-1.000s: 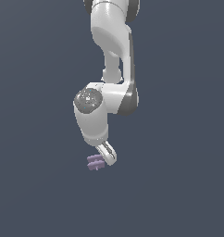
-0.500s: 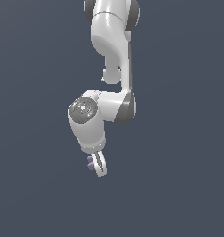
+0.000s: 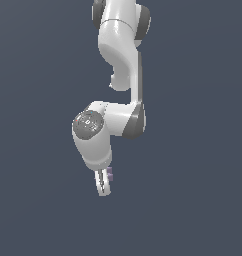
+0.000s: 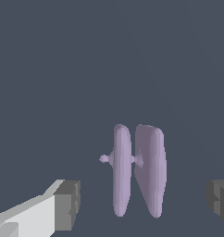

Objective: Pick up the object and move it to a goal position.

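The scene is a flat, uniform dark slate-blue floor (image 3: 193,200) with no visible edge, wall or marking in either view. Open ground surrounds the arm (image 3: 120,75) on every side in the exterior view.

The arm descends from the top of the exterior view, folds at a grey-capped joint, and ends in the pincer (image 3: 104,186), which points down and slightly toward the exterior view's right. In the wrist view the pincer (image 4: 144,203) stands wide: one grey finger pad (image 4: 67,204) and the other (image 4: 219,203) sit well apart, with a clear gap on each side between pad and piece. Neither pad touches anything in this view, and the pincer holds nothing.

The purple piece (image 4: 137,169) lies between the two fingers, nearer to the first pad than to the second. It is pale lilac and consists of two long, rounded bars set side by side, joined at mid-length by a thin pin whose knob projects from one side. In the exterior view only a small lilac sliver (image 3: 110,173) shows beside the fingers, just below the wrist body; whether it rests on the floor there cannot be determined.
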`<control>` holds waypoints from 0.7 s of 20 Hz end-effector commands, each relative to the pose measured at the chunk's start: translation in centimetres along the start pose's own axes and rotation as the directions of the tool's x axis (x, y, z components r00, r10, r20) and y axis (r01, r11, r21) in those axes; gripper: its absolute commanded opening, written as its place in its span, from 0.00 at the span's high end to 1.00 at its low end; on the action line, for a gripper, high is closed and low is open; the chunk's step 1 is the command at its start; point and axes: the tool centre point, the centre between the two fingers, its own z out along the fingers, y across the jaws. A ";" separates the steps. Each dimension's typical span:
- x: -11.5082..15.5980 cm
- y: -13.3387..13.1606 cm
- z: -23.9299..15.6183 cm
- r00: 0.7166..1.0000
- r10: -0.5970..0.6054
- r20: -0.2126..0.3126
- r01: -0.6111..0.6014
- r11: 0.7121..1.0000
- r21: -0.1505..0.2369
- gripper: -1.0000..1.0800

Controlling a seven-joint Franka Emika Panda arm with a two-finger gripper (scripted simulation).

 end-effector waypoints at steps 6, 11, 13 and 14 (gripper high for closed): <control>0.1 -0.1 0.1 1.000 0.020 -0.001 -0.020 1.000 0.001 0.04; 0.1 -0.1 1.7 1.000 0.022 -0.001 -0.022 1.000 0.001 0.04; 0.1 -0.1 2.9 1.000 0.023 -0.001 -0.023 1.000 0.001 0.04; 0.1 -0.1 3.5 1.000 0.024 -0.001 -0.024 1.000 0.001 0.04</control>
